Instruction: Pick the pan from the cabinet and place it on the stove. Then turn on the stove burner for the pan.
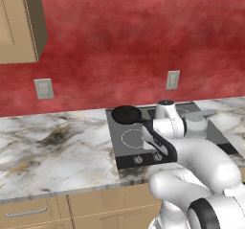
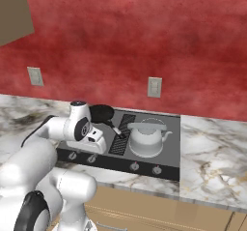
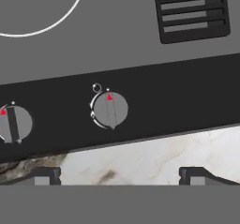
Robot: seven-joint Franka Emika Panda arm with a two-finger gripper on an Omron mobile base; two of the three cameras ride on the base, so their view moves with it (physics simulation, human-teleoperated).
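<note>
Your pan [image 1: 125,113] sits on the stove's [image 1: 125,152] back left corner, its long handle [image 2: 115,126] running toward the centre vent grille [image 2: 121,134]. Your hand [image 3: 120,177] hangs fingers apart, empty, above the worktop's [image 3: 154,160] front edge, facing a knob [image 3: 110,109].

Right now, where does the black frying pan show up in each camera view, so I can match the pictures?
Left base view: the pan sits on the stove's back left corner, left of the arm.
Right base view: the pan is just behind the wrist, left of the vent grille.
Hand view: not in it.
Shared landmark: the vent grille.
</note>
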